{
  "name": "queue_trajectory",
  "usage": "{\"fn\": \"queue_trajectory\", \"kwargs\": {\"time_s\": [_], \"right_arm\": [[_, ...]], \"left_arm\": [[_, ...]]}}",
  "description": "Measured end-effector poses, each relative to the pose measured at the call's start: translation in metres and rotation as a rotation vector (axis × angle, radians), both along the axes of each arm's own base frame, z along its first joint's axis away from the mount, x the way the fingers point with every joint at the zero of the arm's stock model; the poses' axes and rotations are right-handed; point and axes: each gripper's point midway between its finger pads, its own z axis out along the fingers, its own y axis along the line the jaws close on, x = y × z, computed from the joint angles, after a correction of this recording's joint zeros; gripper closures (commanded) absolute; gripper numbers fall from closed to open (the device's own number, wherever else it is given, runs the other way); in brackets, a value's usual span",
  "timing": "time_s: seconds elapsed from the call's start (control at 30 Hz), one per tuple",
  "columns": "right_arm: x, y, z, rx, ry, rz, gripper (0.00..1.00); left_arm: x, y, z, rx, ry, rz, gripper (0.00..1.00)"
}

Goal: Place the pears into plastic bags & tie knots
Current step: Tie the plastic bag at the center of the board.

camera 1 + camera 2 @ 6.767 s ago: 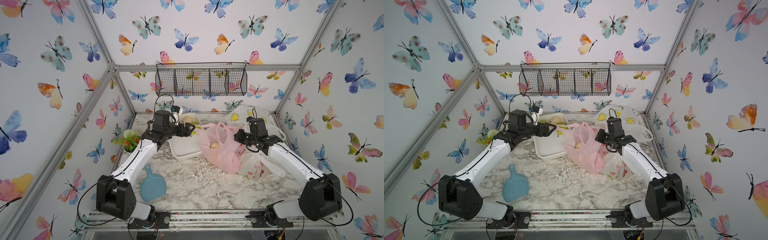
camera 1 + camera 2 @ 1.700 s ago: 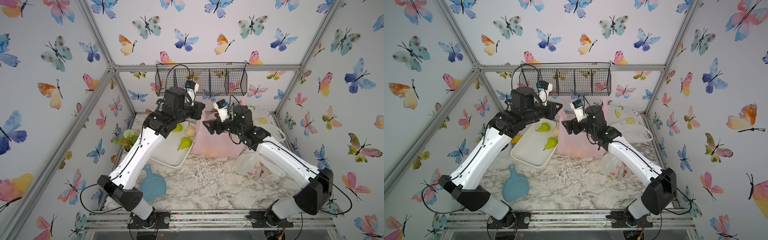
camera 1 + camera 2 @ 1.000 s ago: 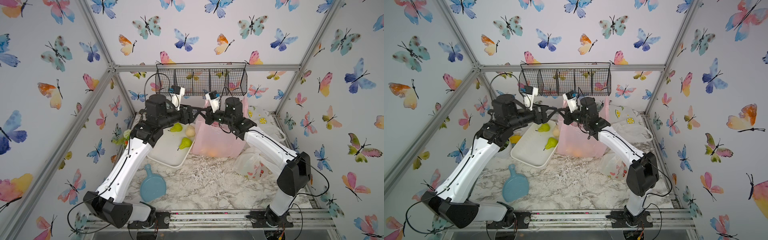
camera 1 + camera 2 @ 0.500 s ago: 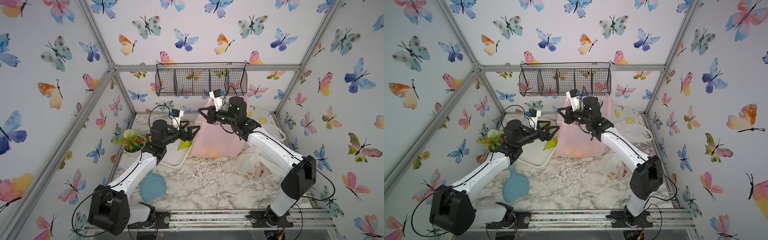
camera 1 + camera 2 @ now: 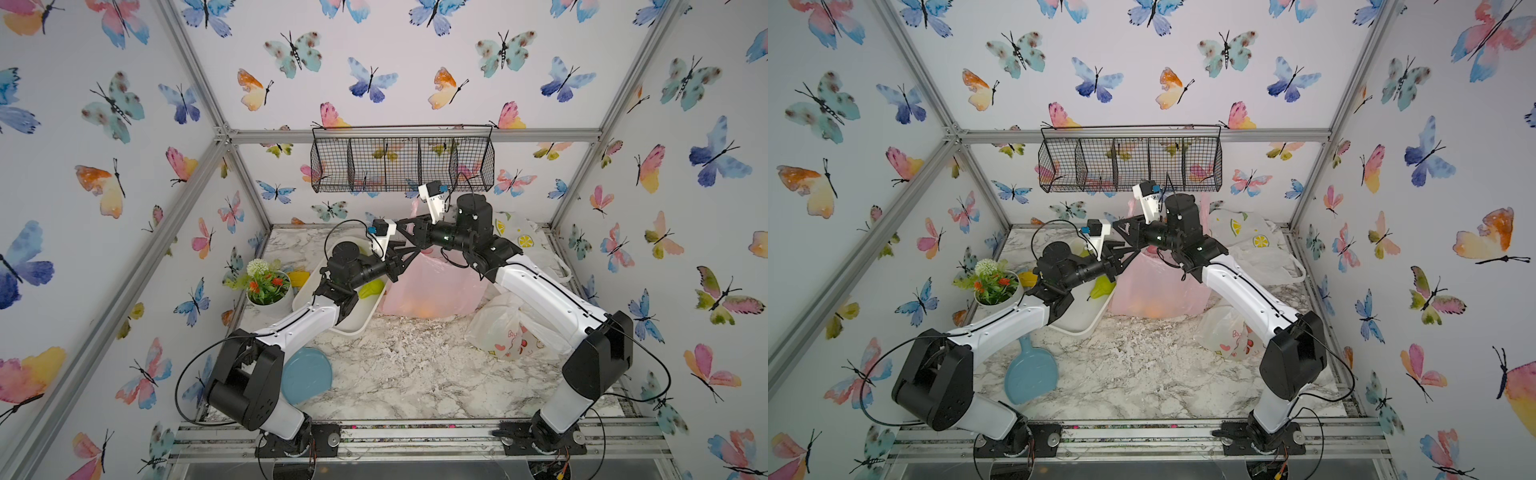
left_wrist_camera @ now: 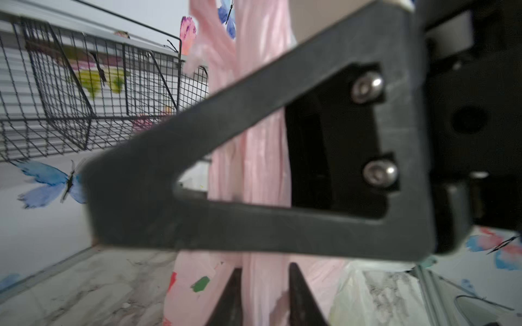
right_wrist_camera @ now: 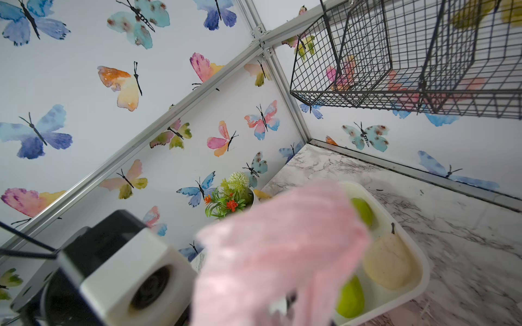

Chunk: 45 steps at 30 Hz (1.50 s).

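Left pincer [image 6: 265,271] is open around part of the pink bag [image 6: 248,169]; right pincer [image 5: 405,233] beside it, opening unclear.

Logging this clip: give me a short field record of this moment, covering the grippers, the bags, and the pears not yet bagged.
pink bag: upright, handles stretched upward between both grippers
left gripper: open around a bunched pink handle strip
right gripper: at the handles, higher up; jaw state unclear
tray: two green pears and one cream pear visible
other bags: bunny-print bag and lemon bag lie near the right arm
knot: none clearly visible on the pink bag
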Motion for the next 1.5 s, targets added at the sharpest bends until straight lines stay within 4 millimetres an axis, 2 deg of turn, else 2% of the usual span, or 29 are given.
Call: {"fn": "queue_trajectory", "kwargs": {"time_s": [0.07,0.17,0.23,0.27,0.33,0.47,0.53,0.63,0.8,0.93,1.1,1.27,1.33,1.37,1.4,1.43,1.47,1.5], "right_arm": [[0.000,0.000,0.017,0.007,-0.033,0.003,0.70],[-0.002,-0.001,0.040,0.024,-0.087,0.005,0.85],[-0.002,-0.002,0.045,0.025,-0.106,0.006,0.93],[-0.002,-0.002,0.043,0.019,-0.104,0.007,0.96],[-0.002,-0.001,0.040,0.010,-0.101,0.009,0.97],[-0.002,-0.001,0.033,-0.002,-0.090,0.011,0.97],[-0.002,-0.001,0.030,-0.005,-0.085,0.012,0.97],[-0.002,-0.001,0.030,-0.002,-0.080,0.013,0.97],[-0.005,0.000,0.023,0.009,-0.046,0.024,0.97],[-0.006,0.001,0.017,0.014,-0.013,0.030,0.97],[-0.007,0.001,0.021,0.033,-0.006,0.030,0.98],[-0.008,0.002,0.025,0.045,-0.001,0.035,0.97],[-0.008,0.002,0.026,0.050,-0.002,0.036,0.98],[-0.008,0.002,0.026,0.052,-0.002,0.037,0.98],[-0.008,0.002,0.027,0.053,-0.003,0.036,0.98],[-0.008,0.002,0.028,0.055,-0.004,0.036,0.96],[-0.008,0.002,0.029,0.057,-0.006,0.036,0.87],[-0.008,0.002,0.031,0.058,-0.009,0.036,0.72]], "left_arm": [[-0.002,-0.001,-0.001,0.005,-0.012,-0.008,1.00],[-0.003,-0.001,0.000,0.006,-0.021,-0.014,1.00],[-0.003,-0.001,0.000,0.009,-0.024,-0.016,0.99],[-0.003,-0.001,0.000,0.012,-0.024,-0.018,0.92],[-0.003,-0.002,-0.002,0.024,-0.014,-0.018,0.80],[-0.002,0.004,0.002,0.038,0.000,-0.005,0.44],[-0.002,0.012,0.009,0.041,-0.007,0.010,0.34],[0.001,0.021,0.022,0.041,-0.029,0.034,0.25],[0.003,0.018,0.045,0.036,-0.082,0.022,0.22],[0.003,0.011,0.048,0.034,-0.108,-0.004,0.28],[0.006,-0.004,0.030,0.032,-0.072,-0.057,0.41],[0.003,-0.009,0.021,0.024,-0.054,-0.076,0.81],[0.003,-0.009,0.023,0.013,-0.067,-0.076,0.81],[0.002,-0.009,0.024,0.010,-0.070,-0.077,0.77],[0.002,-0.009,0.025,0.006,-0.072,-0.077,0.78],[0.002,-0.009,0.026,0.003,-0.073,-0.077,0.86],[0.002,-0.009,0.026,0.001,-0.072,-0.079,0.98],[0.001,-0.009,0.026,-0.002,-0.071,-0.083,1.00]]}}
